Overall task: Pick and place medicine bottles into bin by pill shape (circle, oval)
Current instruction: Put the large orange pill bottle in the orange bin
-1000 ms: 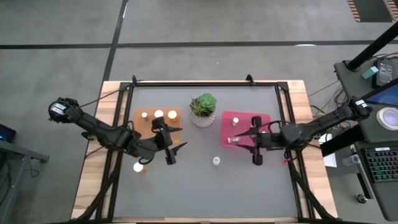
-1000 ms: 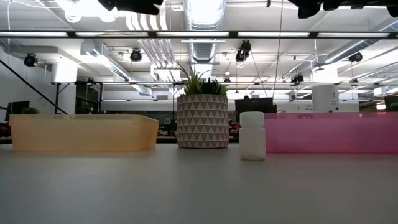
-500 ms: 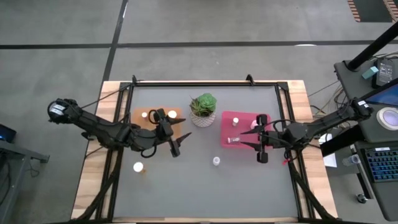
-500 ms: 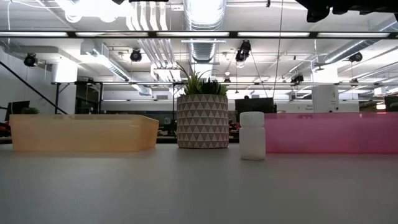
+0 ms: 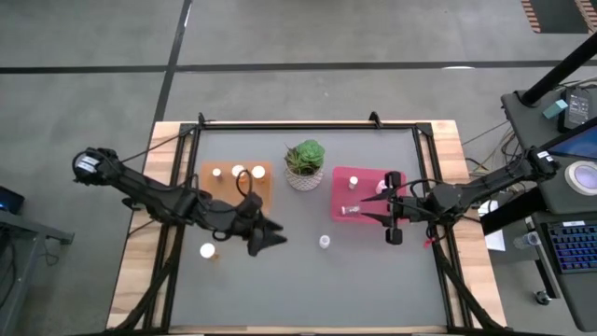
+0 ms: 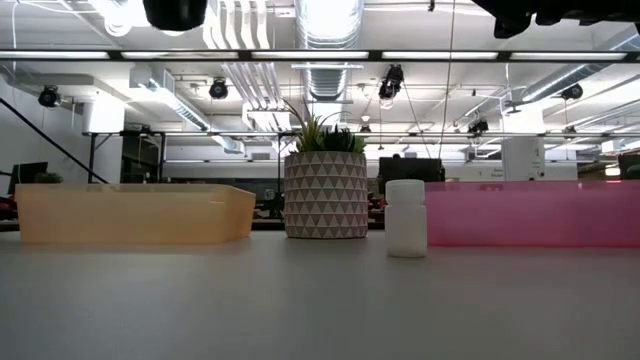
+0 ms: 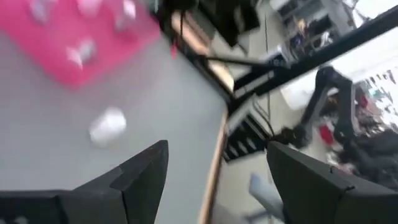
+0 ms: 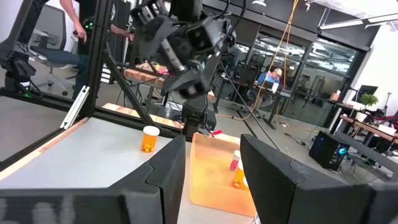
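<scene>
Two arms stretched well above the table (image 5: pixel 308 280): left gripper (image 5: pixel 266 238) fingers apart near the orange tray (image 5: pixel 269 185), right gripper (image 5: pixel 378 211) parted, empty, above the pink tray (image 5: pixel 338 196).

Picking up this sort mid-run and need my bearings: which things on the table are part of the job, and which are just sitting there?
Part of the job:
- orange tray, bottles inside
- pink tray, bottles inside
- white bottle, loose on the table
- orange bottle, loose near the left arm
- left gripper, open, empty
- right gripper, open, empty

Just sitting there:
- potted plant, between the trays
</scene>
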